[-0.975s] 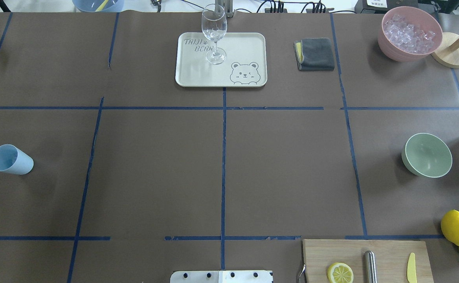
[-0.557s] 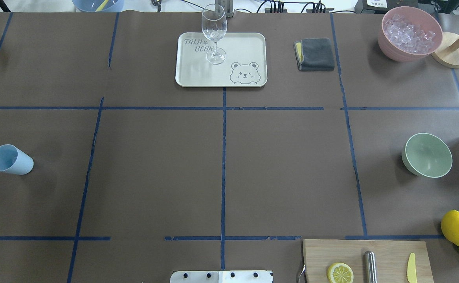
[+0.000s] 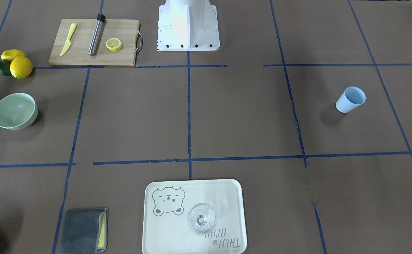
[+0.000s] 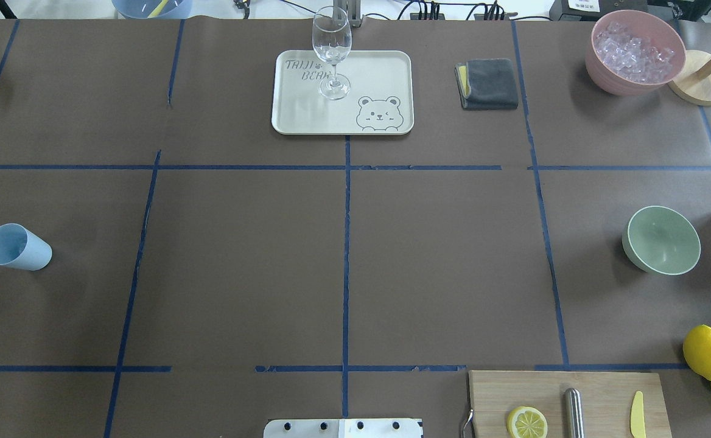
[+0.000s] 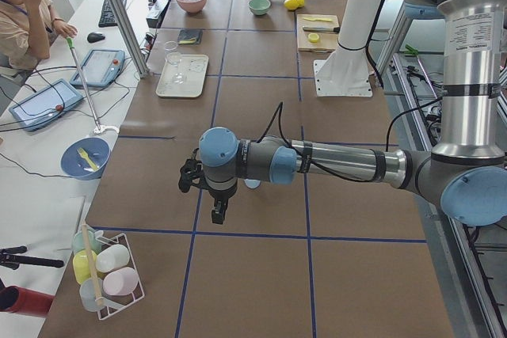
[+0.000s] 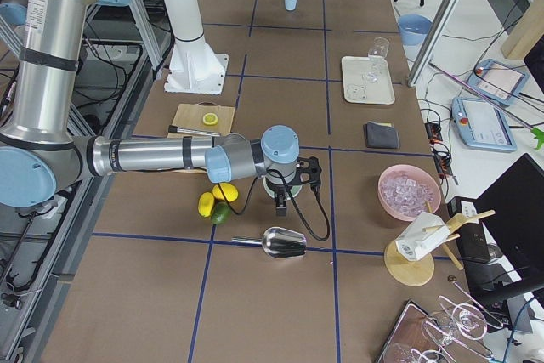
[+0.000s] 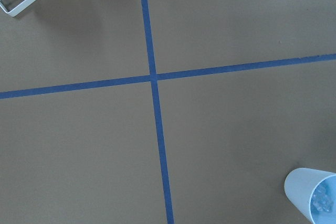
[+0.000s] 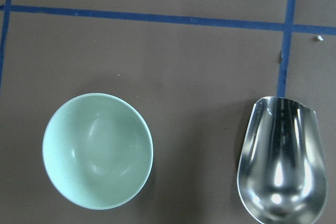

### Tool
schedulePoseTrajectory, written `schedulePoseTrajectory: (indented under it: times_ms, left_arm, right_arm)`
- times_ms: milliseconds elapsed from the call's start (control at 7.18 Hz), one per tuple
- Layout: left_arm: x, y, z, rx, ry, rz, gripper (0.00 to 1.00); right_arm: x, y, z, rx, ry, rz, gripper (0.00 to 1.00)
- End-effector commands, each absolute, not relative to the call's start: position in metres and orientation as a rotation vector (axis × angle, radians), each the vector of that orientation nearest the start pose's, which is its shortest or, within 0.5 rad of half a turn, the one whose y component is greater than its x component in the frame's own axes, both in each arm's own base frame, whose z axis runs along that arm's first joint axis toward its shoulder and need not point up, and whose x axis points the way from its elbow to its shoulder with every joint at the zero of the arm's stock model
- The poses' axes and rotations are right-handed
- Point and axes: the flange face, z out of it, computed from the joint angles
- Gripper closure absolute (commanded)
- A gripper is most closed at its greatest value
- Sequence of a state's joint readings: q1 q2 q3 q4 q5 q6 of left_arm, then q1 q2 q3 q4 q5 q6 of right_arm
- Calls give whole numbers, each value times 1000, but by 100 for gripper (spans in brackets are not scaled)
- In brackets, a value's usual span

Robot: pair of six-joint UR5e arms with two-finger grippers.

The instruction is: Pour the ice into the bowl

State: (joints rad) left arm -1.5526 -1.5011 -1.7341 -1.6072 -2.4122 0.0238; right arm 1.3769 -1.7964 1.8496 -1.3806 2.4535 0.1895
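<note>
The pale mint-green bowl (image 4: 661,239) stands upright on the table's right side, also in the front view (image 3: 14,110) and filling the lower left of the right wrist view (image 8: 97,150). Its inside looks bare. A light blue cup (image 4: 16,246) stands at the far left. In the left wrist view a few clear ice cubes (image 7: 321,199) show inside the cup (image 7: 310,192). The left gripper (image 5: 216,215) hangs over the table near the cup. The right gripper (image 6: 281,207) hangs over the bowl's area. Only the side views show either gripper, and both are open.
A metal scoop (image 8: 281,163) lies right of the bowl. At the back are a pink container (image 4: 634,52) of ice, a grey cloth (image 4: 488,83) and a tray (image 4: 386,73) with a wine glass (image 4: 332,52). Cutting board (image 4: 599,389) and lemons (image 4: 707,351) are near right.
</note>
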Motion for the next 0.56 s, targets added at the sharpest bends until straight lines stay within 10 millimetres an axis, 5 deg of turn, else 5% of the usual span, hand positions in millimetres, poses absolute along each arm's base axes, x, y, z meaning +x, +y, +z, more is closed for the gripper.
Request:
schedulePoseTrajectory:
  times_ms: [0, 139, 418]
  left_arm:
    - [-50, -469, 603, 129, 842, 100, 0]
    - [-50, -469, 602, 140, 842, 108, 0]
    - [-50, -469, 601, 166, 841, 120, 0]
  right_arm:
    - [-71, -415, 602, 11, -874, -117, 0]
    - [-101, -415, 604, 19, -821, -90, 0]
    - [-122, -410, 643, 36, -847, -77, 2]
